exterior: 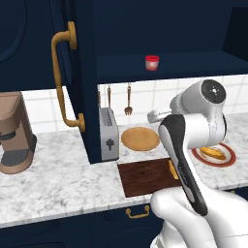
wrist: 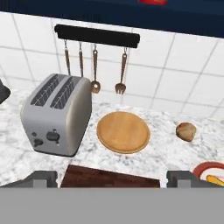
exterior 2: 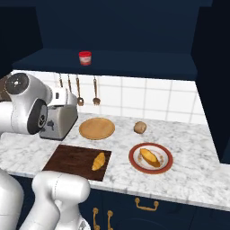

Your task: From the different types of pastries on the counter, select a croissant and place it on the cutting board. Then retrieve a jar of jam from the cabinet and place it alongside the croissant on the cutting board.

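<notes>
Right base view: croissant (exterior 2: 99, 161) lies on the cutting board (exterior 2: 67, 159), near its right end, so I judge the first half of the task done. Jar of jam (exterior 2: 85, 58) stands upright on the open cabinet shelf (exterior 2: 134, 63) above the counter (exterior 2: 197, 175), alone, well apart from anything else there. Left base view gives the same: jar (exterior: 152, 62) on the shelf, cabinet door (exterior: 48, 72) swung open to the left with its brass handle (exterior: 62, 82). My hand (wrist: 111, 177) is wide open and holds nothing; in the hand view its two tips stand far apart over the far edge of the board (wrist: 109, 178), looking toward the toaster (wrist: 57, 114), the round wooden plate (wrist: 123, 132) and the bun (wrist: 186, 131), with the hanging utensils (wrist: 95, 65) on the tiled wall. A red sliver at the top edge of the hand view is probably the jar. Handling judgement: jar looks short, rigid, smooth-sided, likely slippery and breakable if dropped; moderate weight for its size. Best hold is across the body below the lid, on the pale band, fingers level, jar kept upright. Loaf (exterior 2: 150, 157) on the red-rimmed plate (exterior 2: 134, 150) stays out of the way.
</notes>
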Available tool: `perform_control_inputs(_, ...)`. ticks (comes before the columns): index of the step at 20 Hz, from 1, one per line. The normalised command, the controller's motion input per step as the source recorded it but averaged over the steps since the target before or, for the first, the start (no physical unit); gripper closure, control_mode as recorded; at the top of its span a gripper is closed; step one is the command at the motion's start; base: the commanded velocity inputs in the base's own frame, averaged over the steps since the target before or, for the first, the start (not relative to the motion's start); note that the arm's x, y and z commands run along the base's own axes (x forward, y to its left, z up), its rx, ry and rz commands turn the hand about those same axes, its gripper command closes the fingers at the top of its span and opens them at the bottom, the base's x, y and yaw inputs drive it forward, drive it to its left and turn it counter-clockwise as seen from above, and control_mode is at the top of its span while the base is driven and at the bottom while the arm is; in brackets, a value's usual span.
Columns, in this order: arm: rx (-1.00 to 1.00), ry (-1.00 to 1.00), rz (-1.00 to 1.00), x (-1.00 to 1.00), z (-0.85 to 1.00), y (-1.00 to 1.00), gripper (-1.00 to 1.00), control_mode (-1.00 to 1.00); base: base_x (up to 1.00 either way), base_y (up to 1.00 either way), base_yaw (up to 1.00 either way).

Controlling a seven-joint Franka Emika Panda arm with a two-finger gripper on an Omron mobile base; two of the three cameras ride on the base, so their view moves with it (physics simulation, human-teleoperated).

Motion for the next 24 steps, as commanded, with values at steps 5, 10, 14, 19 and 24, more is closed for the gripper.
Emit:
perform_control_inputs(5, 0.03, -0.38, 0.05, 0.29, 0.96, 0.00, -1.00, -1.00, 0.00, 0.00, 0.00)
perform_control_inputs(10, 0.02, -0.32, 0.00, 0.11, 1.00, 0.00, -1.00, -1.00, 0.00, 0.00, 0.00)
perform_control_inputs(14, 0.00, -0.55, 0.00, 0.04, 0.89, 0.00, -1.00, -1.00, 0.00, 0.00, 0.00)
perform_control_inputs(19, -0.01, -0.15, -0.09, 0.17, 0.51, 0.12, -1.00, -1.00, 0.00, 0.00, 0.00)
perform_control_inputs(24, 0.01, 0.24, -0.14, 0.70, 0.93, -0.04, -1.00, -1.00, 0.00, 0.00, 0.00)
